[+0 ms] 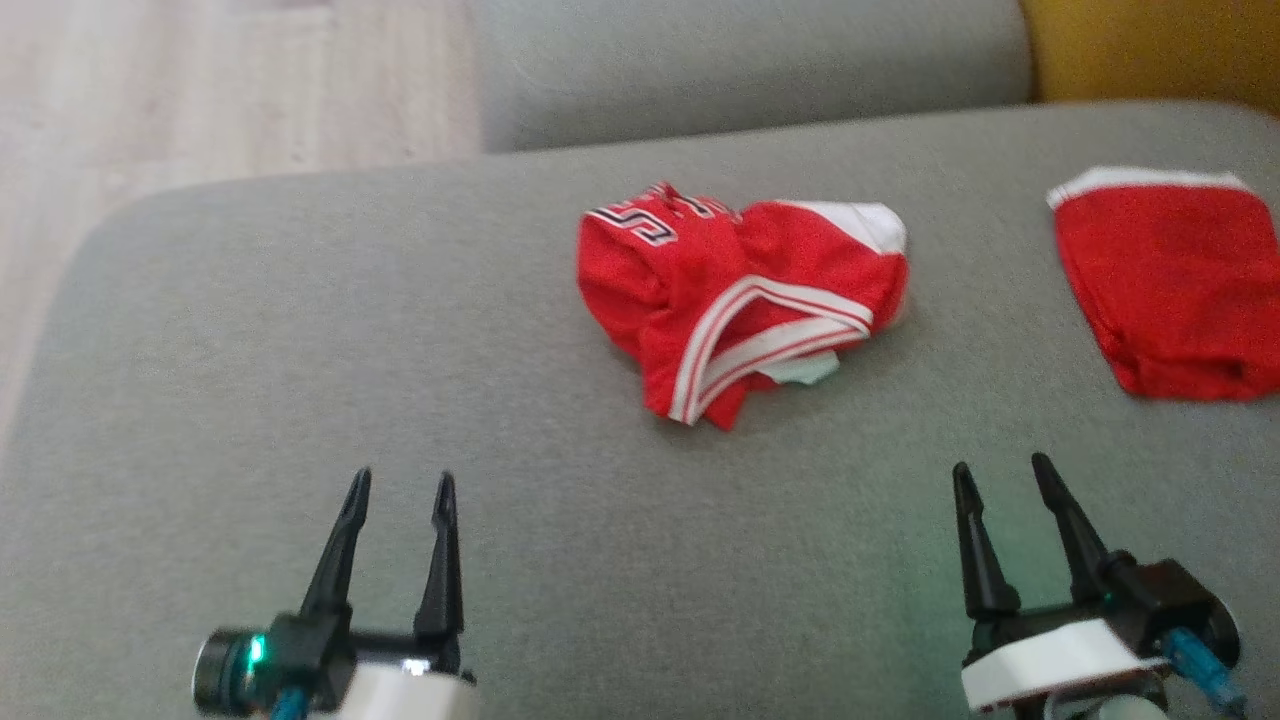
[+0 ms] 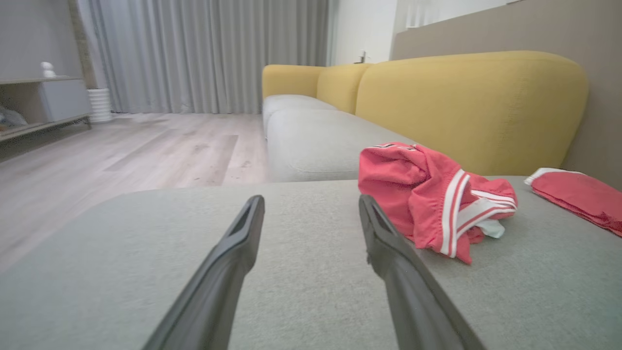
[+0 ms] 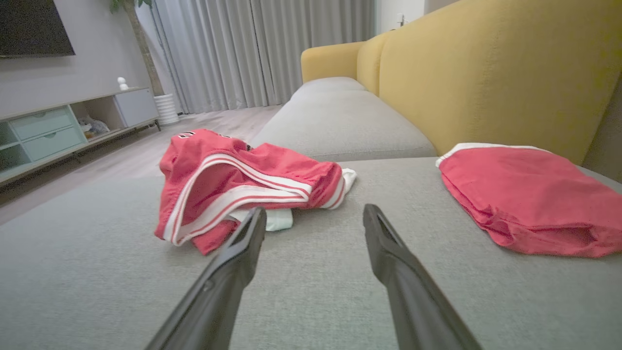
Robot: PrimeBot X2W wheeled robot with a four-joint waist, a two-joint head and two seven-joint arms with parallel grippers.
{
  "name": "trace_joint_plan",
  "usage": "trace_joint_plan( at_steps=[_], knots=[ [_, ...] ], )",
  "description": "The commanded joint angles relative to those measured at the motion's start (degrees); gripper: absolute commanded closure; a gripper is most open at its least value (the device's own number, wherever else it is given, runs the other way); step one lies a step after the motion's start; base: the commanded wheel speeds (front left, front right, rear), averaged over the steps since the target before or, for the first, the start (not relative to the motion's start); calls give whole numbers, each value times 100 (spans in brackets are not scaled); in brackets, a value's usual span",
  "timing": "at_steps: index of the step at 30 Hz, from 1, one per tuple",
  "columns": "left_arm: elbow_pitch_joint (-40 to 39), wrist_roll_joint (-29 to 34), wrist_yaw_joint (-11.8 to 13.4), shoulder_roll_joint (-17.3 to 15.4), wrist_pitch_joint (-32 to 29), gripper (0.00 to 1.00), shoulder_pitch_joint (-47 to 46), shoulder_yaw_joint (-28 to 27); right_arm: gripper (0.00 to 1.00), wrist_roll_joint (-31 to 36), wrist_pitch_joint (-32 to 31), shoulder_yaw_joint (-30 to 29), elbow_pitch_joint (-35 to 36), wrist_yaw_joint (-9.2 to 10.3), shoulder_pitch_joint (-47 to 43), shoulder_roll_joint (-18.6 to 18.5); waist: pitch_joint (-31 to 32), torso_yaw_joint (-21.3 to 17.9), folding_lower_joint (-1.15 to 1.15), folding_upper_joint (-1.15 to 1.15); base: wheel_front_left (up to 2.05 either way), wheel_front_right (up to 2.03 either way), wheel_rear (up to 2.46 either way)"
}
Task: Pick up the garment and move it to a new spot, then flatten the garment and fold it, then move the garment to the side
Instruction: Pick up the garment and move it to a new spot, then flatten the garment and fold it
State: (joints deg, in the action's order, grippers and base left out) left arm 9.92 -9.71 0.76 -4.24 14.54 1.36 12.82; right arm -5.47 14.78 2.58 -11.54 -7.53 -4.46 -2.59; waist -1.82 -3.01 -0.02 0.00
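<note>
both grippers are hovering low over the grey seat cushion (image 1: 300, 420), empty. left gripper (image 1: 403, 476) is showing its fingers spread with nothing between them. right gripper (image 1: 1000, 464) is doing the same, apart and holding nothing. the red garment (image 1: 735, 300) is lying crumpled mid-cushion, ahead of and between the two, well apart from both. a second red piece (image 1: 1170, 290) is lying flatter off to the right, nearer the right gripper and near the yellow backrest (image 2: 466, 107).

risks as i'm reading it:
- wrong target: two red items are looking alike, and the right arm is pointing roughly between them.
- single-layer pinch: the heap is bunching several layers deep, so a pinch on the top fold is likely dragging it rather than lifting it.
- cushion grab: the upholstery is soft, so fingertips coming in too low are catching seat fabric with the cloth.
- the white-striped trim (image 1: 760, 340) is looping loose at the near edge, so a finger going through it is snagging on release.
- crowding: a drop rightward is landing it on the other piece.

writing: black-outlined white lettering (image 1: 640, 222) is showing on the far-left fold, creased and blurred. possibly an "s" or a "5", but i'm not trusting that. a pale tag (image 1: 805, 370) is poking out underneath, nothing legible. i can't make out any brand.
</note>
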Motion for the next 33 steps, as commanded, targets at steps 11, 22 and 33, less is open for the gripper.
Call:
trace_joint_plan(
  at_steps=[11,22,33],
  knots=[
    [-826,360,201,129,45,0,844,-469,0,-111,22,227,466,4,-454,-29,665,520,2,0,0,0,0],
    [-747,336,145,134,46,0,968,-456,0,-192,22,262,448,4,-523,-29,767,484,2,0,0,0,0],
    [-689,291,165,135,46,0,929,-363,0,-157,22,268,457,4,-496,-29,681,460,2,0,0,0,0]
  ],
)
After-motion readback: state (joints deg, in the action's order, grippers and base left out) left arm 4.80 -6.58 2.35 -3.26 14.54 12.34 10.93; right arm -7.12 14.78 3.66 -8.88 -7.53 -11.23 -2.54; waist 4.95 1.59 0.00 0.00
